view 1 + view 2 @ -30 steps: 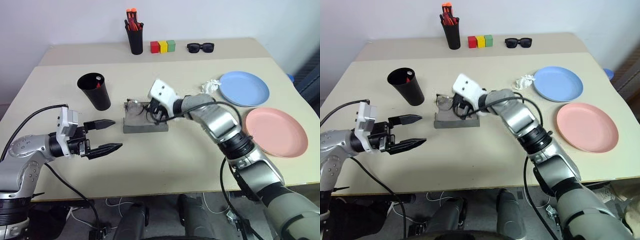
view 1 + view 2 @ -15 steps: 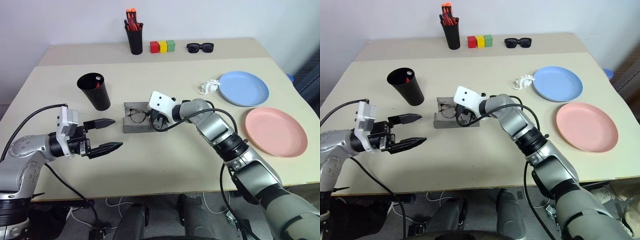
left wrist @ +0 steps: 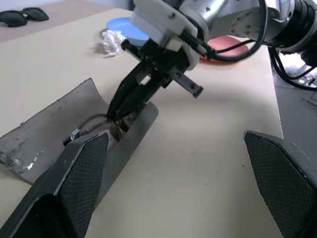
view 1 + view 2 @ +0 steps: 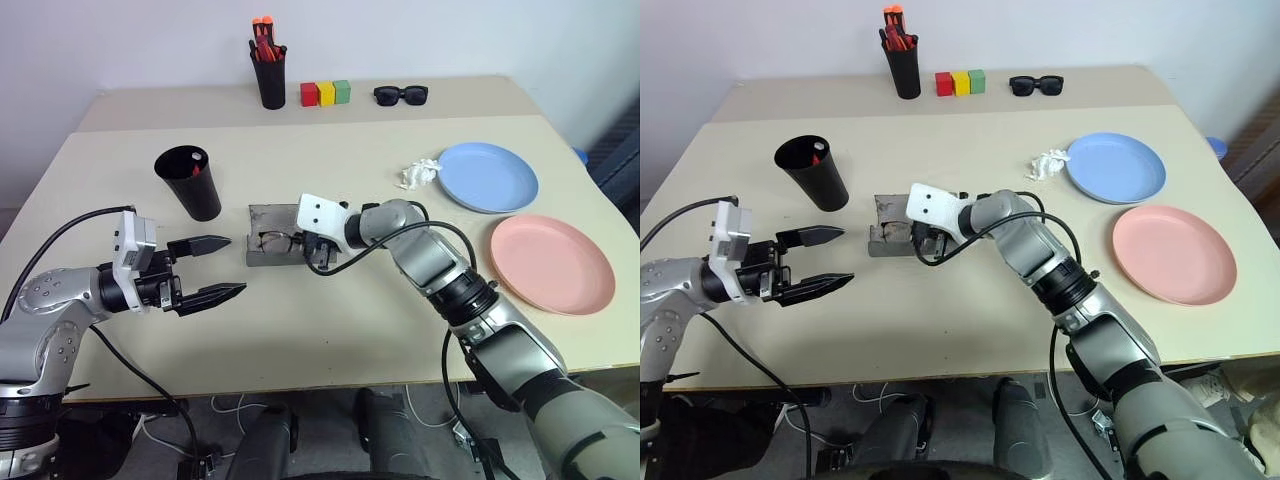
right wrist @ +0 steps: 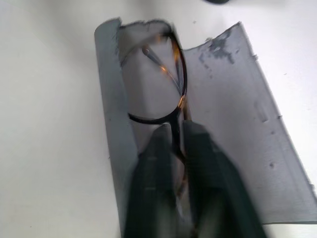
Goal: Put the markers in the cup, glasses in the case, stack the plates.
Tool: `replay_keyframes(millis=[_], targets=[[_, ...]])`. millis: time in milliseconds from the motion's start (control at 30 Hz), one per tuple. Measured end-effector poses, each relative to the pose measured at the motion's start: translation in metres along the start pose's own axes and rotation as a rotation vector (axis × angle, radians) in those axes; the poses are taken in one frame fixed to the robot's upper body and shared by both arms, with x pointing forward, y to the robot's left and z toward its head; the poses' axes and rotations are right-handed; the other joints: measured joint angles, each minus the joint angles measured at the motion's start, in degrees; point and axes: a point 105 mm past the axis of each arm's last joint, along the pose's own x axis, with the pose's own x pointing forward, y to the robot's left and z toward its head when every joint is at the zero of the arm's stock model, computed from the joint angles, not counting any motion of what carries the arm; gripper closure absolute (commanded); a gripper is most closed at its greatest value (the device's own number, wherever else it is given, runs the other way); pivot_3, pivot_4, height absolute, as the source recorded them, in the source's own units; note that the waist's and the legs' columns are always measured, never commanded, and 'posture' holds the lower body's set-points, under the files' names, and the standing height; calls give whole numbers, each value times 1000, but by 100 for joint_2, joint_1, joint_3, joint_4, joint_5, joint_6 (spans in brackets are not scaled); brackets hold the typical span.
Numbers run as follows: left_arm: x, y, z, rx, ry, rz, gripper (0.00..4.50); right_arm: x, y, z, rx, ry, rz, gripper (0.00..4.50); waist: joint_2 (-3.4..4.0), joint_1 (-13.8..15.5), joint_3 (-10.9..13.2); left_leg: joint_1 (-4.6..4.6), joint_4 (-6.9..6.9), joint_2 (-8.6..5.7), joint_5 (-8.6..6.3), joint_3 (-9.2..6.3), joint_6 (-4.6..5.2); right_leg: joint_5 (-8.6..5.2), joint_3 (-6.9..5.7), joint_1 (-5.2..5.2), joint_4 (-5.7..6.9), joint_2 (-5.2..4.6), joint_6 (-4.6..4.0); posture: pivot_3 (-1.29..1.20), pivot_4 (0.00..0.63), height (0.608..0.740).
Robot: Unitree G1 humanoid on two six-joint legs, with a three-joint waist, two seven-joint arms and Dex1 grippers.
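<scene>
Your right pincer [image 4: 318,248] pinches the glasses [image 4: 274,240] lying lengthwise, nine-to-three, in the open case [image 4: 270,255]; your left pincer [image 4: 208,270] gapes empty.

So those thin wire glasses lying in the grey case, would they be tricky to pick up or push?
Probably. The glasses have a very thin frame, so they likely bend easily. They look light and would likely slide at a nudge. The lenses seem fragile, which may be why the right end effector pinches just the frame inside the open case.
</scene>
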Motion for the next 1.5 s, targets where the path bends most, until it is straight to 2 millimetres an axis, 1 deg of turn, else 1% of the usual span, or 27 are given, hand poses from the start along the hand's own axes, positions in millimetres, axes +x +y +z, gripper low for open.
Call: replay_keyframes(millis=[167,300,367,433,500,567,667,733,800,833,900,933,967,1000,1033,1067,1133,1200,1233,1300,1367,1433,1500], targets=[[1,1,1,13,-2,-1,0,-2,-5,1,3,-6,-32,19,0,1,0,0,0,0,0,0,0,0,0,0,0,0,0,0,150,740],[4,4,5,33,-5,1,0,-5,-12,2,34,-19,-59,19,0,3,0,0,0,0,0,0,0,0,0,0,0,0,-1,0,150,740],[6,7,7,38,-13,13,0,-12,-23,7,81,-49,-102,19,1,9,1,0,0,0,1,0,-1,1,0,0,0,0,-2,0,150,740],[8,12,11,48,-24,33,0,-23,-38,18,122,-94,-151,19,1,16,1,0,1,0,1,-2,-2,2,0,0,0,1,-2,0,150,740],[10,17,11,52,-21,46,0,-35,-48,29,137,-140,-181,19,1,16,0,0,-2,0,1,-3,-2,2,0,0,-1,2,-2,0,150,740],[14,21,10,46,-23,56,0,-45,-51,35,158,-175,-187,19,1,23,0,0,-2,0,1,-4,-2,2,0,0,-2,2,-2,0,150,740],[19,29,9,40,-24,82,0,-56,-50,38,226,-240,-179,19,0,21,0,-2,-1,0,1,-5,-2,2,0,0,-1,3,-2,0,150,740],[28,38,14,67,-45,99,0,-68,-46,37,344,-335,-170,19,-1,56,0,-3,0,0,2,-9,-2,2,-1,1,-2,3,-3,0,150,740],[36,47,21,93,-66,122,0,-78,-38,32,400,-409,-173,19,-3,74,-2,-4,3,-1,2,-11,-3,3,-3,6,-3,3,-2,0,150,740],[42,52,24,113,-75,132,0,-84,-30,20,406,-418,-189,19,-5,97,-3,-3,3,-2,2,-13,-3,3,-5,12,-8,3,-2,0,150,740],[51,61,26,135,-83,159,0,-90,-12,-9,418,-367,-205,19,-5,78,-3,-4,6,-6,1,-6,-2,4,-3,14,-12,-1,0,0,150,740],[58,65,25,136,-82,168,536,-95,-2,-25,430,-331,-207,0,-3,75,-2,-4,8,-8,1,-4,-2,4,-2,14,-13,-3,1,0,150,740],[62,68,23,135,-79,176,820,-98,4,-33,438,-313,-203,0,-3,61,-2,-5,8,-7,1,-4,-2,5,-2,14,-12,-3,1,0,150,740],[71,72,20,128,-73,179,1278,-105,12,-40,447,-303,-201,0,-2,53,-2,-4,8,-5,1,-2,-1,4,-3,13,-11,-2,1,0,150,740],[80,78,19,126,-65,191,1848,-114,19,-40,457,-321,-188,0,-2,49,-1,-2,9,-2,2,-3,-1,4,-3,12,-9,1,1,0,150,740],[84,83,18,127,-57,208,2314,-120,22,-37,454,-343,-180,0,-2,21,-1,0,9,2,2,-2,-1,5,-2,13,-9,5,1,0,150,740],[95,98,18,137,-35,262,3280,-136,23,-27,420,-388,-198,0,-2,22,-2,5,10,5,2,-1,-1,5,-1,15,-7,9,-1,0,150,740],[105,114,21,128,-38,327,4352,-144,23,-25,401,-398,-231,0,-5,52,-3,9,14,7,2,-3,-1,5,-1,24,-8,12,-1,0,150,740],[111,121,23,118,-41,355,4434,-144,24,-27,407,-391,-240,0,-6,66,-4,7,19,7,2,-3,-1,5,-2,26,-9,12,-1,0,150,740],[123,128,25,111,-34,380,4434,-140,27,-29,417,-380,-241,0,-6,73,-4,2,25,4,2,-3,-1,5,-1,27,-11,10,1,0,150,740],[136,131,22,102,7,378,4434,-137,28,-28,422,-381,-241,0,-6,71,-4,0,25,2,2,-3,0,7,-1,26,-14,10,4,0,150,740],[147,130,11,71,69,358,4434,-135,27,-27,422,-379,-250,0,-6,70,-4,-1,25,2,1,-4,0,7,-1,26,-13,10,4,0,150,740],[158,128,-3,-7,127,339,4434,-135,26,-27,424,-377,-258,0,-7,64,-3,-2,25,2,1,-5,1,7,-2,25,-13,11,4,0,150,740]])
